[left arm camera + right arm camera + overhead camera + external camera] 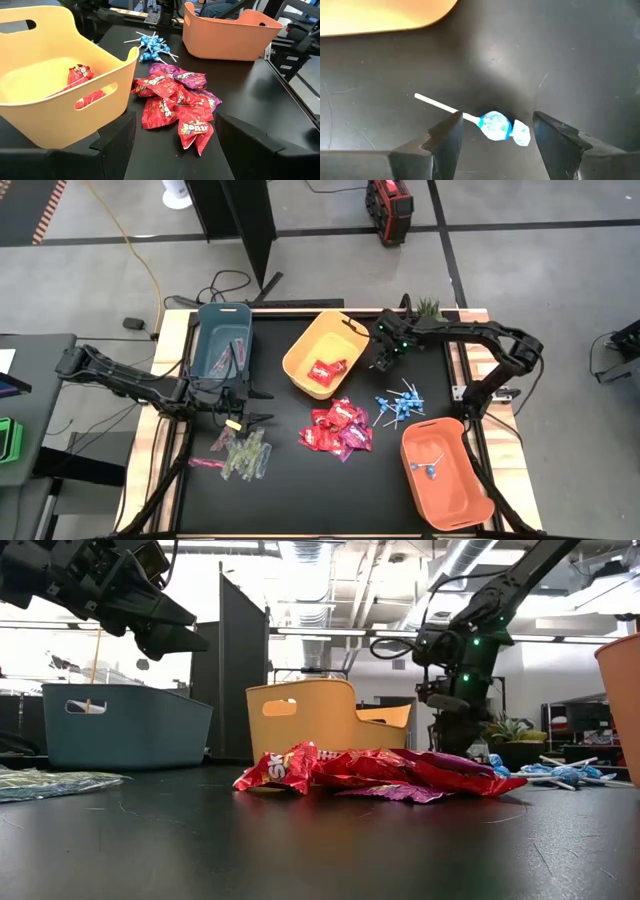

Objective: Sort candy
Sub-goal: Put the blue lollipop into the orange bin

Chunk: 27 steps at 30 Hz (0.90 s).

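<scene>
The black counter (300, 490) carries three bins: a blue bin (222, 340) at the far left, a yellow bin (322, 352) in the middle, an orange bin (446, 472) at the near right. The yellow one already holds a few red packets, the orange one a couple of lollipops, the blue one some stick packets.

Plenty is left to sort. The red packets (338, 427) lie heaped mid-counter, the blue lollipops (398, 406) are scattered between that heap and the orange bin, and the clear stick packets (243, 454) are spread near the left edge.

The left tool (248, 406) hangs above the counter between the blue bin and the stick packets, its fingers spread and holding nothing.

The right tool (492, 135) is poised just beside the yellow bin's far corner, fingers spread, straddling a single lollipop (495, 125) lying flat on the counter, with nothing pinched yet.

Here is the risk. The lollipop's small wrapped head sits between the fingers, its thin white stick running under one of them. If the fingers close too high, they could meet above the head and miss it. A squeeze on the loose wrapper tail alone looks likely to slip on the way to the orange bin
</scene>
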{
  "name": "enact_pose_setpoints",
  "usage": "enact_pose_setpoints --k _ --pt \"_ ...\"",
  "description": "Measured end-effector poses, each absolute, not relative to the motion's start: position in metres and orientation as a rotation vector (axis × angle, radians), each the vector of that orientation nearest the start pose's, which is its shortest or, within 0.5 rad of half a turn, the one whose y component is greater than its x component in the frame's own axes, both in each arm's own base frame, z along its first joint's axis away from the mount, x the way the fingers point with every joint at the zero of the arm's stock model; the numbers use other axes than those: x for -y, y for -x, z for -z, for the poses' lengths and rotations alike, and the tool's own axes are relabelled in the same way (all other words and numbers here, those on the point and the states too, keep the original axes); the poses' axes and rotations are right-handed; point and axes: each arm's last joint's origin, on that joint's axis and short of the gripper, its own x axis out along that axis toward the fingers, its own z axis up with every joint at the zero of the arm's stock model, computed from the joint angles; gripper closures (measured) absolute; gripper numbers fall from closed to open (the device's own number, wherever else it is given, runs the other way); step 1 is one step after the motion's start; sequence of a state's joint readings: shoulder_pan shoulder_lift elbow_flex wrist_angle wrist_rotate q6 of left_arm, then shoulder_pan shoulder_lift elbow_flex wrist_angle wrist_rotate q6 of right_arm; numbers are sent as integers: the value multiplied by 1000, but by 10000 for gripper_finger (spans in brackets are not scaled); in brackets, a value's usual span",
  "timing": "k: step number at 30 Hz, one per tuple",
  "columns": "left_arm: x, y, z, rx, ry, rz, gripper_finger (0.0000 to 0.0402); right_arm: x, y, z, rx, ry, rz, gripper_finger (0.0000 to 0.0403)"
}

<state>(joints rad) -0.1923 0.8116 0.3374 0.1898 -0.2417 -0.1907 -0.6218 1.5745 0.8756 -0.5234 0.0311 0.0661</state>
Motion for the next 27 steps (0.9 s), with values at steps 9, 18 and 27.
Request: enact_pose_setpoints --k 9,18,27 --pt "27 -174 -210 -270 128 -75 134 154 -230 -158 -1192 -303 521 146" --pt "27 -174 -210 -269 129 -75 134 154 -231 -149 -1250 -252 475 146" --pt "27 -174 -210 -270 129 -75 134 147 -240 -139 -1293 -230 442 152"
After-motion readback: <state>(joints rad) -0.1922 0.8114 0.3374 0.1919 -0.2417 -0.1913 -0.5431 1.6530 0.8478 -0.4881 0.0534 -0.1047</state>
